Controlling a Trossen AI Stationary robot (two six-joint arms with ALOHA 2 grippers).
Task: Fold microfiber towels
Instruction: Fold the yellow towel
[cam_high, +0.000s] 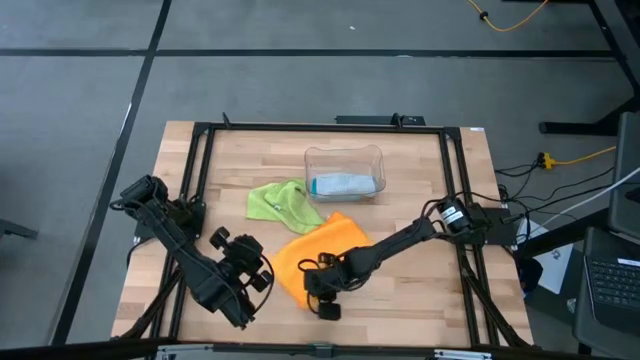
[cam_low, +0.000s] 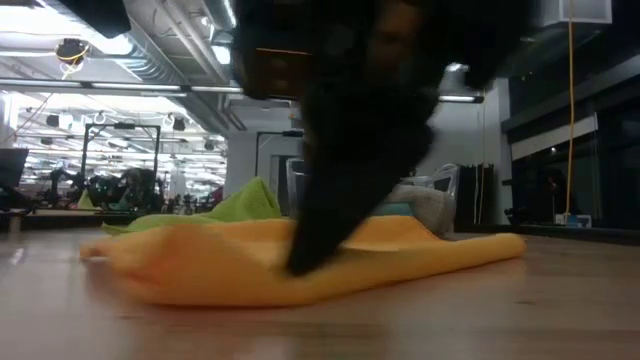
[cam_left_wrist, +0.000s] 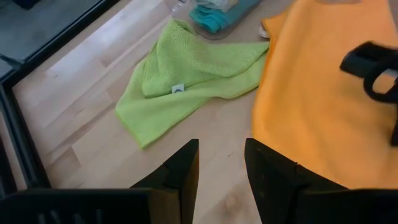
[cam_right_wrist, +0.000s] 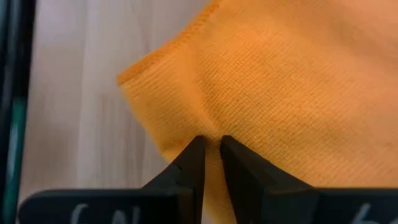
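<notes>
The orange towel (cam_high: 322, 250) lies spread on the table's near middle; it also shows in the low view (cam_low: 230, 265). My right gripper (cam_right_wrist: 211, 146) is down on it near its near left corner, shut on the cloth. My left gripper (cam_left_wrist: 221, 155) is open and empty, hovering just left of the orange towel (cam_left_wrist: 311, 106). The lime green towel (cam_high: 284, 203) lies crumpled on the table behind it. A teal blue towel and a pale one (cam_high: 345, 184) lie in the clear bin. My right gripper pinches a small pucker of the orange towel (cam_right_wrist: 208, 127) between its two fingertips, a little in from the towel's near left corner (cam_right_wrist: 127, 78). The fingers come from above, pointing down. The towel lies flat on the table around the pinch.
The clear plastic bin (cam_high: 345, 155) stands at the far middle. A black frame (cam_high: 200, 140) runs round the table's edges. Bare wood shows at the near right (cam_high: 420, 290) and far left.
</notes>
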